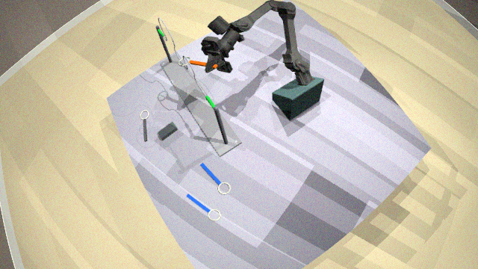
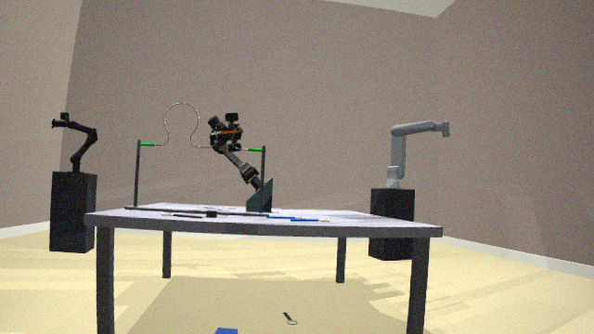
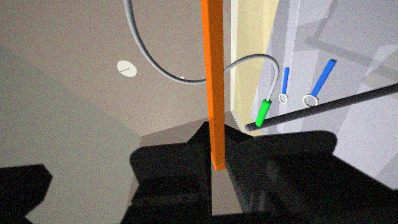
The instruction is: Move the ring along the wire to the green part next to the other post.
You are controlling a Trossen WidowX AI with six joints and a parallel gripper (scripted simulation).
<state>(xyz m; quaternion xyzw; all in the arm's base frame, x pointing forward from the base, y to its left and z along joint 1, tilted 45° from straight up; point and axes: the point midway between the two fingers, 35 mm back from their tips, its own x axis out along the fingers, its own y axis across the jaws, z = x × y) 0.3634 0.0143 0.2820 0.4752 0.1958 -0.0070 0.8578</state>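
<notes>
My gripper [image 1: 215, 66] [image 2: 225, 135] [image 3: 211, 124] is shut on the orange handle [image 1: 198, 63] [image 2: 228, 132] [image 3: 215, 75]. The handle's pale ring [image 1: 183, 61] is held in the air around the thin grey wire [image 1: 169, 35] [image 2: 181, 104] [image 3: 150, 57], between the two posts. The far post [image 1: 165, 48] [image 2: 136, 176] carries a green part [image 1: 160, 32] [image 2: 148, 145]. The near post [image 1: 221, 127] [image 2: 263, 172] carries the other green part [image 1: 210, 101] [image 2: 253, 149]. In the wrist view one green part [image 3: 262, 112] sits on a dark post [image 3: 330, 106]; the ring itself is out of view there.
A grey-handled ring [image 1: 145, 125] and a dark block [image 1: 167, 131] lie left of the clear base plate [image 1: 228, 149]. Two blue-handled rings [image 1: 213, 176] [image 1: 202, 205] [image 3: 284, 82] [image 3: 320, 80] lie nearer the front. The arm's teal base [image 1: 299, 98] stands right. Two other arms on pedestals [image 2: 73, 186] [image 2: 394, 204] flank the table.
</notes>
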